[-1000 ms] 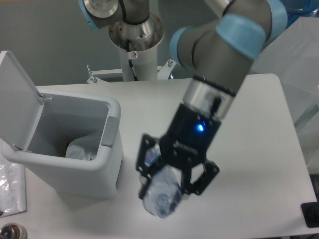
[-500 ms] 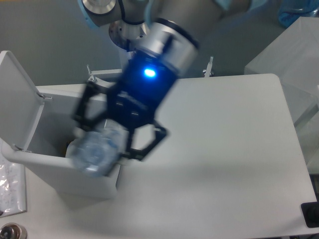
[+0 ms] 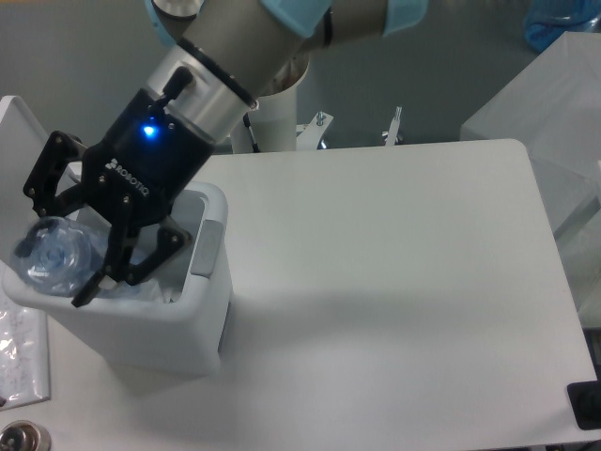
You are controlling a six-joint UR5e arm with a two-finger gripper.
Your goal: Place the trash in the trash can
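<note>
Clear crushed plastic bottle (image 3: pixel 53 258), crinkled and glossy w/ a bluish tint, sits clamped between the black fingers of the two-finger pincer (image 3: pixel 56 249); the pincer is closed on it, one finger above-left, the other below-right. Bottle hangs over the left part of the open mouth of the white rectangular plastic trash can (image 3: pixel 178 324), well above the rim, partly covering the near-left rim. Can has smooth matte walls, rounded corners, a grey inset panel on its right rim. Its hinged lid (image 3: pixel 14 117) stands up at the far left, mostly hidden behind the pincer. Inside the can, something pale shows under the fingers, too hidden to tell what it is.

Pincer body is black, blocky, w/ a lit blue LED and white lettering; above it a silver metal wrist, then grey arm (image 3: pixel 244 47) w/ light-blue joint caps, coming in from top centre.

White smooth surface (image 3: pixel 394 282) has rounded corners; its right edge runs near the frame's right side. A wide bare stretch lies right of the can. Left of the can, at the frame edge, a clear crinkly plastic bag (image 3: pixel 21 352) lies flat, just beside the can's base.
</note>
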